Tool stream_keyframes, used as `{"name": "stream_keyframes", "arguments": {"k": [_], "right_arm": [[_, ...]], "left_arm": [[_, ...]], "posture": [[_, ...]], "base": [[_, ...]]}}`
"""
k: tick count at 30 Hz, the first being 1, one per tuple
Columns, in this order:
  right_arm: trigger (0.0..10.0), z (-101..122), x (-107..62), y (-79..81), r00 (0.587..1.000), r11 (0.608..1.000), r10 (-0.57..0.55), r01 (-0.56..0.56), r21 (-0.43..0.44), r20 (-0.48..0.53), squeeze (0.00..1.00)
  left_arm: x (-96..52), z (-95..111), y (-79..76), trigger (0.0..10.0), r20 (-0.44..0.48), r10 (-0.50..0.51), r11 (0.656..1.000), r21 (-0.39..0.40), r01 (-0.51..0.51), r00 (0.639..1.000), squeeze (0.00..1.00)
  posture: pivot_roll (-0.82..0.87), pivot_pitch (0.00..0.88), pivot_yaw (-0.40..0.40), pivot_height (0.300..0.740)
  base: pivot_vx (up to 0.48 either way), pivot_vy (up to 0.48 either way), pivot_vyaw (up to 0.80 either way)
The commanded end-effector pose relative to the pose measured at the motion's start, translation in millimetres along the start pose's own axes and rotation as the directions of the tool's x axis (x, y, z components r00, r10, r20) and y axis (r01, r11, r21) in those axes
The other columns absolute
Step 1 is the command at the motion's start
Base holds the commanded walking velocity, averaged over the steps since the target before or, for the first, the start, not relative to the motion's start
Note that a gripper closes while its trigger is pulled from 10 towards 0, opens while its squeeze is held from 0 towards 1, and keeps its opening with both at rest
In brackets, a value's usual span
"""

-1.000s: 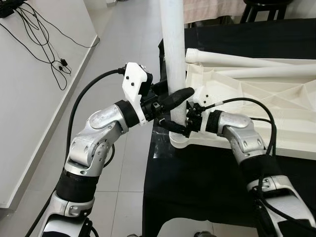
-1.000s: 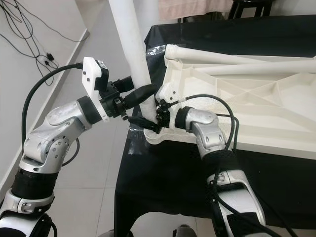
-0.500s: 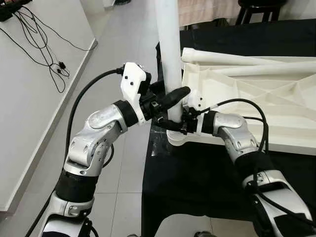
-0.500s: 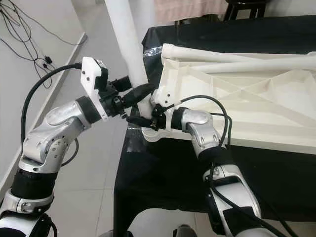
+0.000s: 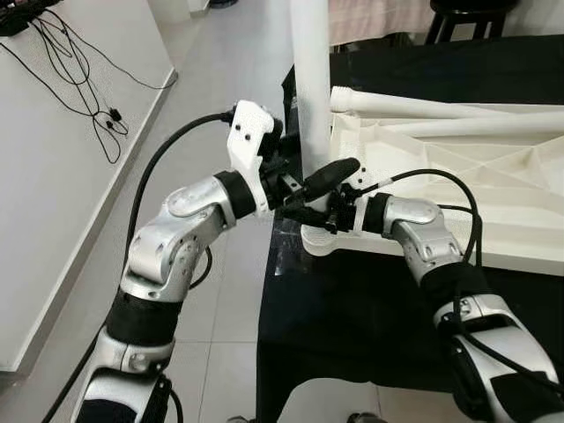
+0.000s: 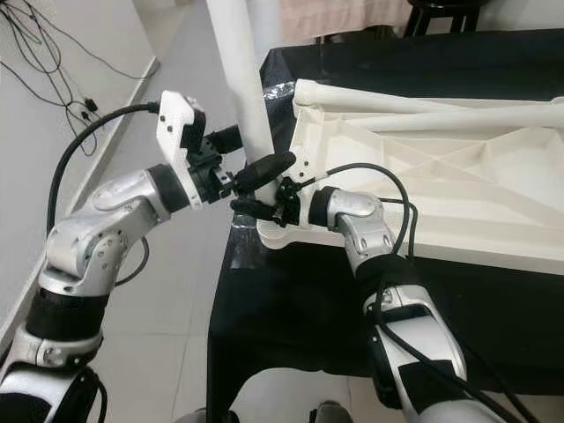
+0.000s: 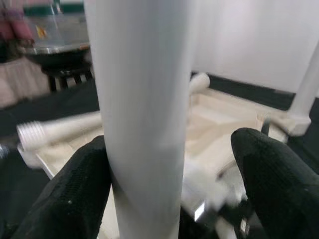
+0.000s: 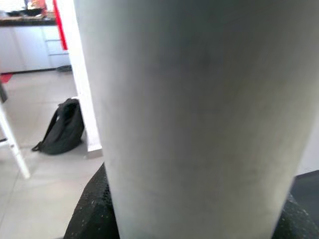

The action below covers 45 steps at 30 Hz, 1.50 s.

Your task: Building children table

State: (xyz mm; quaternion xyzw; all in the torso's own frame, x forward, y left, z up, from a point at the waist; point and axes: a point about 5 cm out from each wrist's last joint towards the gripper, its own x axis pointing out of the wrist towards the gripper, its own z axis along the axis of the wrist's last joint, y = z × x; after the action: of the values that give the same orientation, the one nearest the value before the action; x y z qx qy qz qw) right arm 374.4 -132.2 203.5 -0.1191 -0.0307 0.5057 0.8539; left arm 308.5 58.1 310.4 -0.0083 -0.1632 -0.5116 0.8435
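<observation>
A white table top (image 5: 493, 194) lies upside down on a black-covered table (image 5: 352, 335). One white table leg (image 5: 310, 79) stands upright in its near left corner socket (image 5: 322, 240). My left gripper (image 5: 324, 187) reaches in from the left and is open around the leg. In the left wrist view one finger (image 7: 79, 194) touches the leg (image 7: 139, 99) while the other finger (image 7: 274, 179) stands apart from it. My right gripper (image 5: 319, 218) is shut on the table leg just above the socket, its black fingers (image 8: 89, 214) hugging the leg (image 8: 194, 99).
Two loose white legs (image 5: 414, 106) lie along the far edge of the table top. A white wall with dangling black cables (image 5: 79, 79) stands at the left, with grey tile floor (image 5: 220, 88) between it and the table. A black backpack (image 8: 62, 129) sits on the floor.
My left gripper's fingers have spread apart from the leg, and its wrist has shifted a little up and to the right. My right gripper keeps its hold at the leg's base.
</observation>
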Motion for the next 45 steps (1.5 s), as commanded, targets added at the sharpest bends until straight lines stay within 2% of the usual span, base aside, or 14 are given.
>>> {"name": "stream_keyframes", "arguments": {"k": [1,7,15,16,24,34,35,38,39,40,41,42,43,45], "right_arm": [[0.0,-3,7.6,3.0,1.0,1.0,-0.014,0.014,0.016,-0.01,0.0],[0.0,-5,11.3,8.0,1.0,1.0,0.008,-0.008,0.023,-0.002,0.0],[0.0,-10,10.1,11.0,1.0,0.999,0.018,-0.018,0.031,-0.007,0.0],[0.0,-11,9.6,11.8,1.0,0.999,0.019,-0.019,0.033,-0.008,0.0],[0.0,-15,4.0,14.0,1.0,0.999,0.01,-0.01,0.041,-0.012,0.0],[0.0,-22,-14.9,21.7,0.994,0.994,-0.102,0.104,0.042,-0.044,0.0],[0.0,-26,-17.6,21.3,0.983,0.985,-0.165,0.169,0.048,-0.08,0.0],[0.0,-28,-19.7,20.8,0.972,0.975,-0.208,0.215,0.049,-0.106,0.0],[0.0,-32,-22.3,17.8,0.926,0.931,-0.347,0.359,0.059,-0.15,0.0],[0.0,-34,-29.3,39.0,0.698,0.703,-0.69,0.709,0.052,-0.194,0.0],[0.0,-34,-29.3,39.0,0.698,0.703,-0.69,0.709,0.052,-0.194,0.0],[0.0,-33,-31.4,52.8,0.655,0.658,-0.729,0.751,0.059,-0.199,0.0],[0.0,-33,-31.4,52.8,0.655,0.658,-0.729,0.751,0.059,-0.199,0.0],[0.0,-34,-23.1,74.6,0.666,0.657,-0.718,0.744,0.119,-0.202,0.0]], "left_arm": [[10.7,21,-13.0,10.0,0.08,-0.109,0.994,0.039,0.106,0.991,0.0],[27.2,24,8.9,10.0,0.046,-0.076,0.996,0.056,0.073,0.996,0.0],[39.6,28,20.5,10.0,-0.003,-0.072,0.993,0.089,0.072,0.997,0.0],[41.1,29,23.0,0.0,-0.008,-0.066,0.994,0.084,0.067,0.998,0.0],[44.9,30,26.9,0.0,-0.017,-0.081,0.994,0.079,0.082,0.997,0.0],[45.8,28,25.4,0.0,-0.011,-0.101,0.993,0.055,0.101,0.995,0.0],[45.8,28,24.9,8.6,-0.006,-0.106,0.993,0.043,0.106,0.994,0.0],[45.9,28,24.5,8.6,-0.003,-0.109,0.993,0.035,0.109,0.994,0.0],[45.2,29,23.3,10.0,0.008,-0.121,0.992,0.019,0.121,0.993,0.0],[42.8,31,20.2,10.0,0.02,-0.147,0.989,0.002,0.147,0.989,0.0],[42.8,31,20.2,10.0,0.02,-0.147,0.989,0.002,0.147,0.989,0.0],[42.0,32,19.5,10.0,0.023,-0.154,0.988,-0.002,0.154,0.988,0.0],[42.0,32,19.5,10.0,0.023,-0.154,0.988,-0.002,0.154,0.988,0.0],[40.2,32,21.9,10.0,0.018,-0.141,0.99,0.006,0.141,0.99,0.0]], "posture": [[0.02,0.143,0.113,0.74],[0.02,0.141,0.117,0.74],[0.01,0.147,0.124,0.74],[0.01,0.148,0.126,0.74],[0.0,0.15,0.128,0.74],[-0.02,0.147,0.122,0.74],[-0.02,0.145,0.117,0.74],[-0.02,0.145,0.112,0.74],[-0.02,0.145,0.112,0.74],[-0.01,0.146,0.084,0.74],[-0.01,0.146,0.084,0.74],[-0.01,0.146,0.084,0.74],[-0.01,0.146,0.084,0.74],[-0.01,0.137,0.093,0.74]], "base": [[0.0,0.0,0.0],[0.0,0.0,0.0],[0.0,0.0,0.0],[0.0,0.0,0.0],[0.0,0.0,0.0],[0.0,0.0,0.0],[0.0,0.0,0.0],[0.0,0.0,0.0],[0.0,0.0,0.0],[0.0,0.0,0.0],[0.0,0.0,0.0],[0.0,0.0,0.0],[0.0,0.0,0.0],[0.0,0.0,0.0]]}}
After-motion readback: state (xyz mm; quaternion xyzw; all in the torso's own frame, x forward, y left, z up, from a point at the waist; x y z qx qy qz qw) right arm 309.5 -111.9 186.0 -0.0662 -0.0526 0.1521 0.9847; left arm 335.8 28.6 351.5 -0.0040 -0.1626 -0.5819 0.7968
